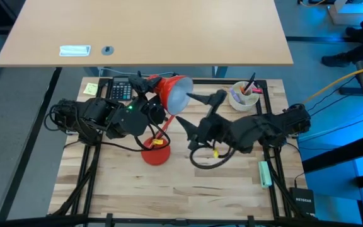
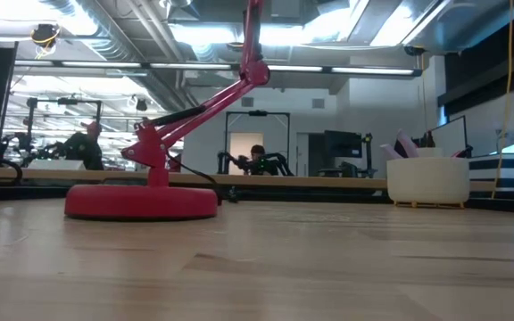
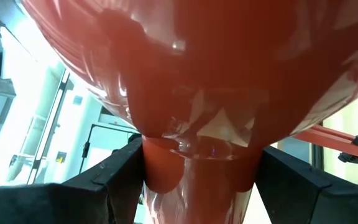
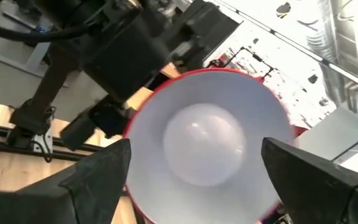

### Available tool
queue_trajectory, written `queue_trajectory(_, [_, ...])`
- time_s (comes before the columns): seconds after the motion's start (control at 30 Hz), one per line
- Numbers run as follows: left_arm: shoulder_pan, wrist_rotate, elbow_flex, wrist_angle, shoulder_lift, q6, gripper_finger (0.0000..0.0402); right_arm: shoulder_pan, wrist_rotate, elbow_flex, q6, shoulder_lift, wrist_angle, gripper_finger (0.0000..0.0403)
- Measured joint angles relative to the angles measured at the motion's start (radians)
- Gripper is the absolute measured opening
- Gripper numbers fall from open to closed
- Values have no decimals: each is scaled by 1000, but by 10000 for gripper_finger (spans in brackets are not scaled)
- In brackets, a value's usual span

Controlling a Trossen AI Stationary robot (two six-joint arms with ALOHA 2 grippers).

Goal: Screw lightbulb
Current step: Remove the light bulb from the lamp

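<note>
The red desk lamp stands on its round base (image 1: 155,155) (image 2: 141,201), and its jointed arm (image 2: 205,109) rises out of the low view. Its shade (image 1: 172,92) is tipped on its side, the white inside facing the table's right. The white lightbulb (image 4: 204,144) sits deep in the shade's middle, its screw base hidden. My left gripper (image 1: 149,87) is shut on the shade's narrow rear. My right gripper (image 1: 185,108) is open just in front of the shade's mouth. Its fingers (image 4: 107,175) stand apart on either side of the bulb and touch nothing. My left gripper pinches the shade's narrow red neck (image 3: 197,168), behind the wide cone, between its two fingers (image 3: 120,180). It comes at the neck from the table's left, roughly level. The shade is held above the table on the lamp's arm, its mouth turned toward the right gripper.
A black calculator (image 1: 120,90) and a yellow note (image 1: 91,88) lie at the far left. A white cup with pens (image 1: 244,94) (image 2: 428,181) stands at the far right. A green marker (image 1: 265,173) lies near the right edge. Bare wood lies toward the near edge.
</note>
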Motion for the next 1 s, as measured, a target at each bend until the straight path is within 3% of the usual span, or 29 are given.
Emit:
queue_trajectory(0.47, [-2, -12, 0, -3, 0, 35, 304, 42, 54, 1, -26, -12, -29, 363])
queue_trajectory(0.63, [-18, -69, 0, -5, -1, 64, 321, 42, 64, 1, -26, -12, -36, 363])
queue_trajectory(1.0, [-71, -61, -1, -15, -70, 8, 329, 42, 80, 1, -22, -14, -72, 363])
